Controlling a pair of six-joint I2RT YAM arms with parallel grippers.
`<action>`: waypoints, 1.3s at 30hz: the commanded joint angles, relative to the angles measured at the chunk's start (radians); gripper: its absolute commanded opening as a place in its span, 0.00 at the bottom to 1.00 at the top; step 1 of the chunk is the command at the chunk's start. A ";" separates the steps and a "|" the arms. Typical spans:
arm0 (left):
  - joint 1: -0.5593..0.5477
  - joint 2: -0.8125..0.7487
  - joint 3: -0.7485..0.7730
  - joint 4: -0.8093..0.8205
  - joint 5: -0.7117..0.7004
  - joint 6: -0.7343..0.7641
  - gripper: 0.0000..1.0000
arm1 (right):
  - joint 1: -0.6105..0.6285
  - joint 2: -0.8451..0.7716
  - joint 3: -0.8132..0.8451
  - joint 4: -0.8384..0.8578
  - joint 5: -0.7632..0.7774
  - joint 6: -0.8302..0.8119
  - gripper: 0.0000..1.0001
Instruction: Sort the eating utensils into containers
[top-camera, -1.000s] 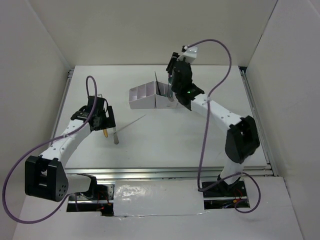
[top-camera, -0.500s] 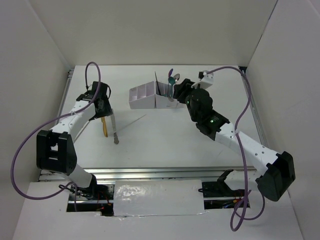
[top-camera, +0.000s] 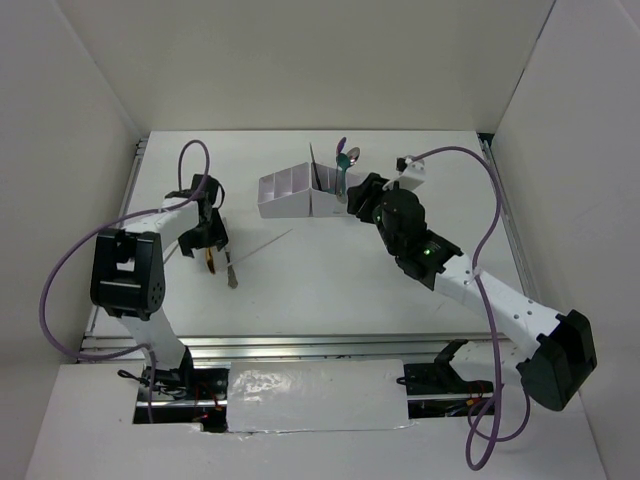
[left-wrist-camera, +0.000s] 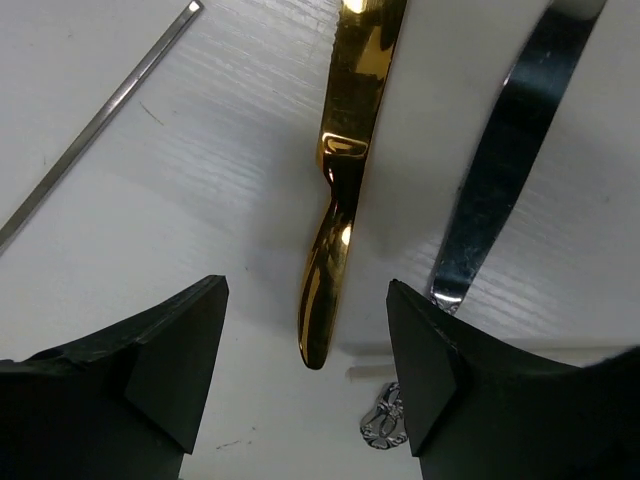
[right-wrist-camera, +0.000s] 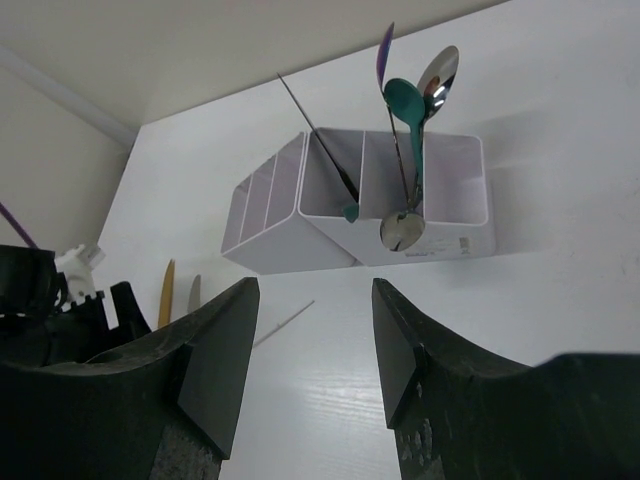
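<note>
Currently left jaws wide, straddling gold-handled piece; right jaws wide, empty, facing organizer box.

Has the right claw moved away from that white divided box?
Yes. The right gripper has pulled back from over the white divided organizer box, toward the near right.

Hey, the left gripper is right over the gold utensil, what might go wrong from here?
The silver piece lies close beside the gold utensil, by one finger of the open left gripper; closing might catch or shove both. The gold utensil lies flat, so the fingers may slip off it. The teal spoon leans out of the organizer; a clumsy drop could knock it.
</note>
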 joint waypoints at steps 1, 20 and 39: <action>0.008 0.025 0.004 0.031 0.000 -0.045 0.77 | 0.006 -0.041 -0.023 0.004 -0.017 0.021 0.57; 0.057 0.180 0.014 0.135 0.073 -0.017 0.33 | 0.020 -0.088 -0.034 -0.091 0.035 0.065 0.57; 0.022 -0.119 0.223 0.006 0.012 0.147 0.02 | 0.037 -0.162 -0.032 -0.171 0.112 0.104 0.57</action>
